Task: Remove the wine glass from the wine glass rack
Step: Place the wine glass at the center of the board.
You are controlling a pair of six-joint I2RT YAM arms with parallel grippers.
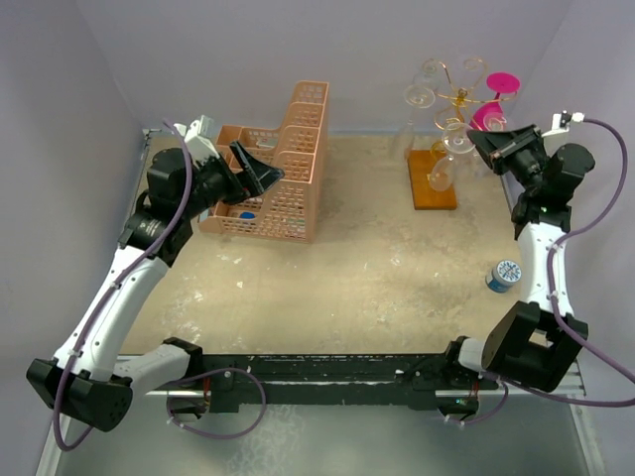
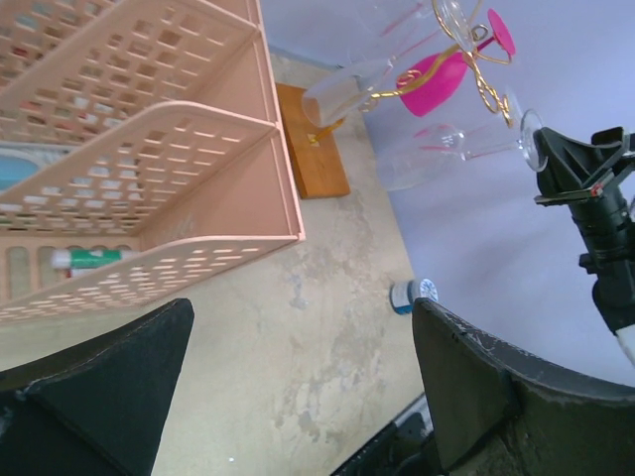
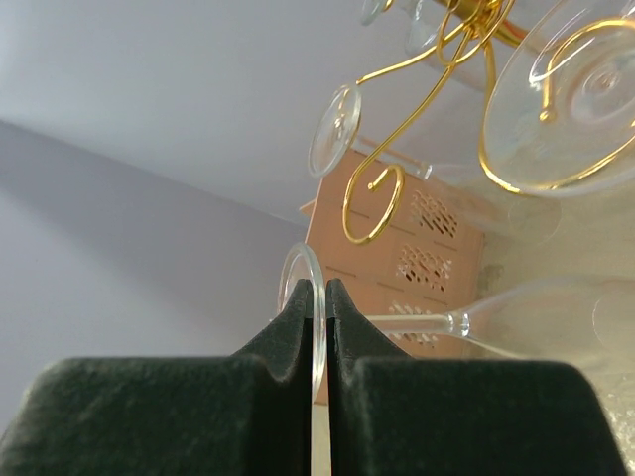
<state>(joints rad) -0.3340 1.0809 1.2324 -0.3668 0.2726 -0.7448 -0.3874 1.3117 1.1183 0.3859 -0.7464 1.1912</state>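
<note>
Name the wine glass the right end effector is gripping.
The clear glass whose foot is pinched in the right end effector; the other clear ones and the pink glass hang on the rack.

No writing can be read anywhere. The small blue-and-white tub (image 1: 504,275), well right of the basket (image 1: 298,169), has print on its lid that is too small to make out. A tube (image 2: 94,259) inside the basket bears a green label, equally illegible.
</note>
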